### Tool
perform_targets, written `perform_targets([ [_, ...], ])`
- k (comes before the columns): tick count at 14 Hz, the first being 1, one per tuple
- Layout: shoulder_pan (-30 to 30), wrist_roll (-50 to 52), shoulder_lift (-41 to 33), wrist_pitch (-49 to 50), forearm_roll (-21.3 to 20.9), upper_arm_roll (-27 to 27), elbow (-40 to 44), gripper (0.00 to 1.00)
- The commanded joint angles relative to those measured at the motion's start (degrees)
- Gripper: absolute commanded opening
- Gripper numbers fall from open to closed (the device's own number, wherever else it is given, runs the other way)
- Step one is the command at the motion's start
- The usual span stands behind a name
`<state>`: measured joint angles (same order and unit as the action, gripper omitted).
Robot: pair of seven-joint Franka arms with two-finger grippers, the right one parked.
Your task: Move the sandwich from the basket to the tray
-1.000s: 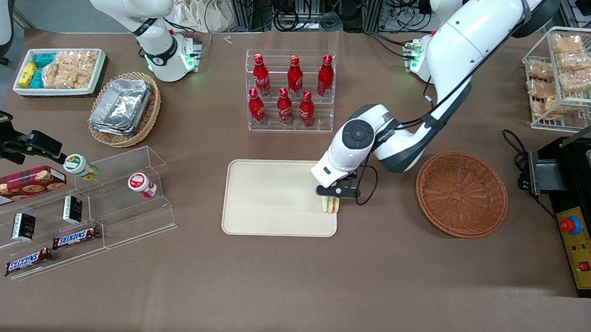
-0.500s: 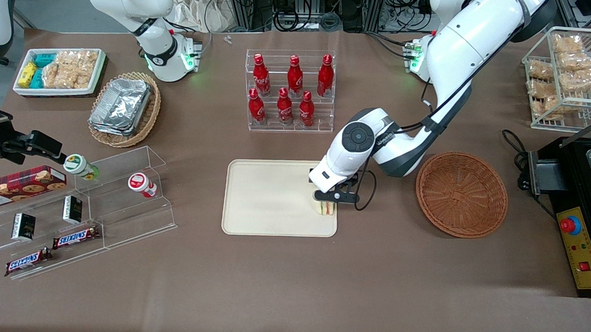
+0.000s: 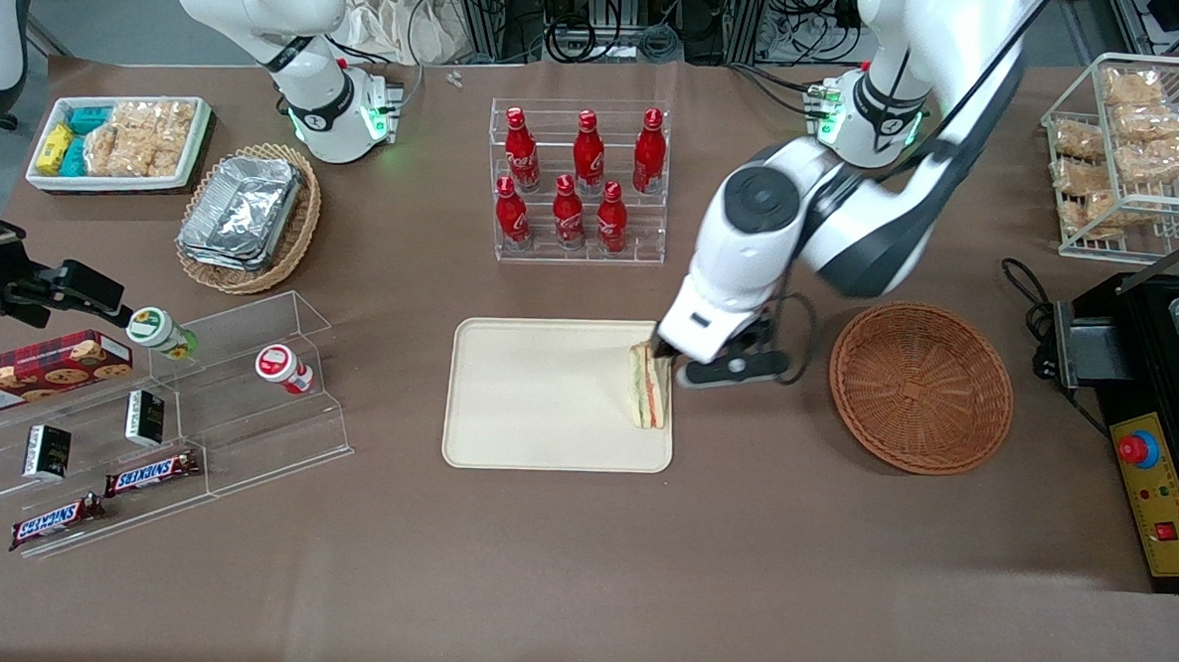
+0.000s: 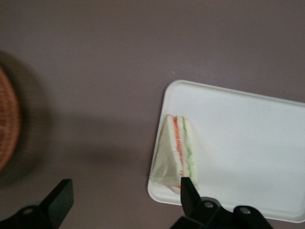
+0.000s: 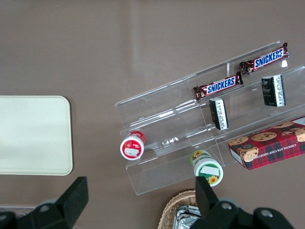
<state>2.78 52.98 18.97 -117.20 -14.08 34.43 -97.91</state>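
sandwich (image 3: pixel 648 385) lies on tray (image 3: pixel 537 393) at its edge toward the basket (image 3: pixel 920 387), clear of the fingers | long axis runs nearer-to-farther from the front camera, narrow tip at the nearer end, filling layers facing up | gripper (image 3: pixel 693 360) above the tray's farther corner, jaws wide apart, holding nothing

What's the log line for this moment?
sandwich: on tray, released | claw: open, above tray edge | basket: empty
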Motion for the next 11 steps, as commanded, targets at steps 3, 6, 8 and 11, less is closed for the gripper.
perform_targets([
  [3,-10.2,-15.4,-8.0,14.2,10.7,-0.1,3.3,1.0],
  [6,-16.7,-22.9,-8.0,24.7,12.4,-0.1,10.1,1.0],
  [8,-20.0,-25.1,-8.8,29.2,13.0,-0.1,12.6,1.0],
  [11,-24.7,-32.0,-12.9,34.1,13.9,-0.3,12.3,1.0],
])
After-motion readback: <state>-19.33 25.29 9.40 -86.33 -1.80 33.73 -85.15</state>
